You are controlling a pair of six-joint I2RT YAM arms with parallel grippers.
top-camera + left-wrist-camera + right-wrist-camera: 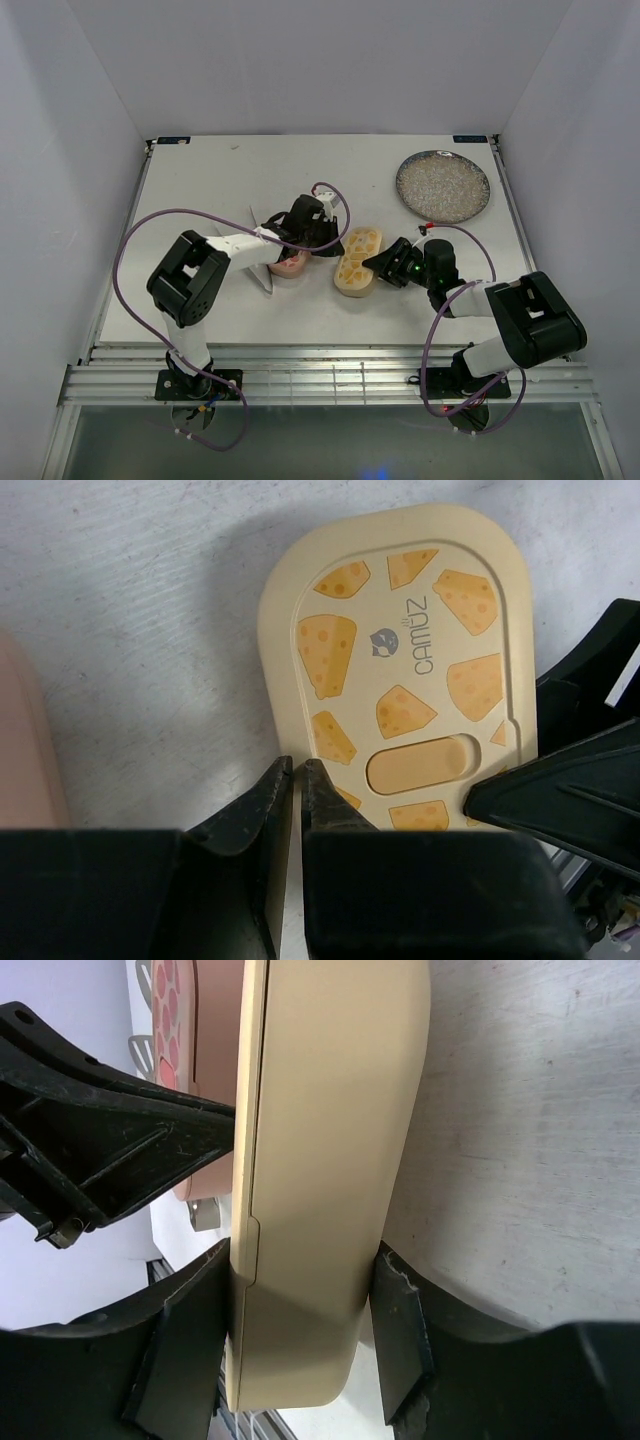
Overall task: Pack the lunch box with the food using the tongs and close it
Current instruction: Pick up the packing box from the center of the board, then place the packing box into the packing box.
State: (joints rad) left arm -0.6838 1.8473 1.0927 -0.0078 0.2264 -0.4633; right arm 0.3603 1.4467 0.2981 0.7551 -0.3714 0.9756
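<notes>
Two grippers attend the tan-yellow round-cornered plastic lunch box [357, 260], lidded, lying mid-desk. Right gripper [300, 1265] clamps its near end from lid to base. Left gripper [297, 780], jaws nearly together, seems to pinch the lid's edge. I judge the box light, stiff and slippery: hold lid and base squarely.

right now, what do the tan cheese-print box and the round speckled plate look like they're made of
The tan-yellow oblong lunch box with cheese-print lid: looks like moulded plastic, matte to satin, judging by its smooth rounded corners, printed logo and side seam. The round grey speckled plate: possibly glazed ceramic or melamine; only the glittery speckle shows from above, so the material stays open.
</notes>
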